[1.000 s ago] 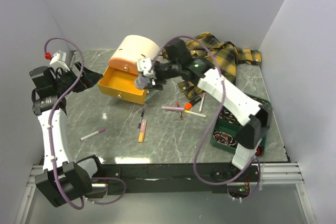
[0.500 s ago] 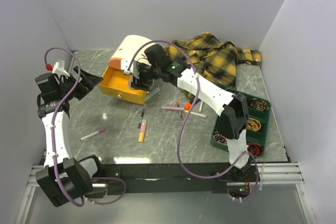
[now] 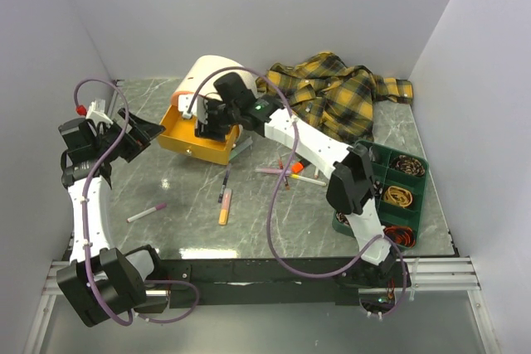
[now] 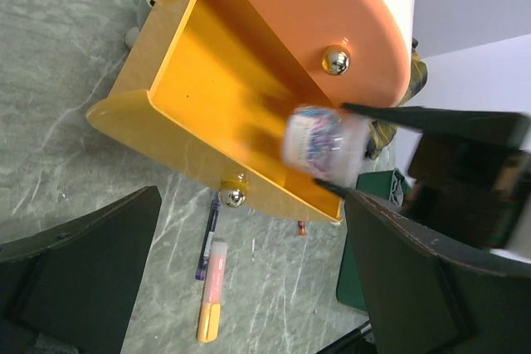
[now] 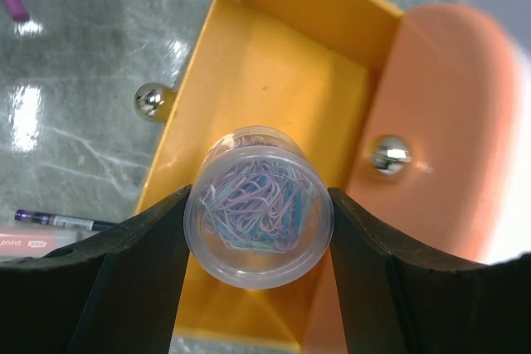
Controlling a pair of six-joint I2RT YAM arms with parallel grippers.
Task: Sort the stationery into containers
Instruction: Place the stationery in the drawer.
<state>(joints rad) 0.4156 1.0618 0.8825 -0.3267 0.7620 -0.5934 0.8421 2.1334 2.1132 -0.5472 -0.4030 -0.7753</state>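
Right gripper [image 5: 258, 234] clamps pot [image 5: 257, 192] above drawer [image 5: 274, 89]; axis along fingers [image 5: 124, 288].

Top view high, wide, looking down, both wrist views close over the shared orange drawer [image 5: 265, 113]

A grey-green marble-patterned table [image 3: 274, 225] carries everything. At its far side stands a cream drum-shaped drawer box [image 3: 199, 76], its orange lower drawer [image 3: 178, 134] pulled out. Just beside the box on the right lies a crumpled yellow-and-black plaid shirt [image 3: 340, 93]. A dark green compartment tray [image 3: 418, 196] sits at the right edge. Loose on the stone lie a white marker with a pink tip [image 3: 146, 213], an orange highlighter [image 3: 224, 207] beside a dark pen [image 3: 222, 186], and a small cluster of pens [image 3: 290, 173] near the middle.
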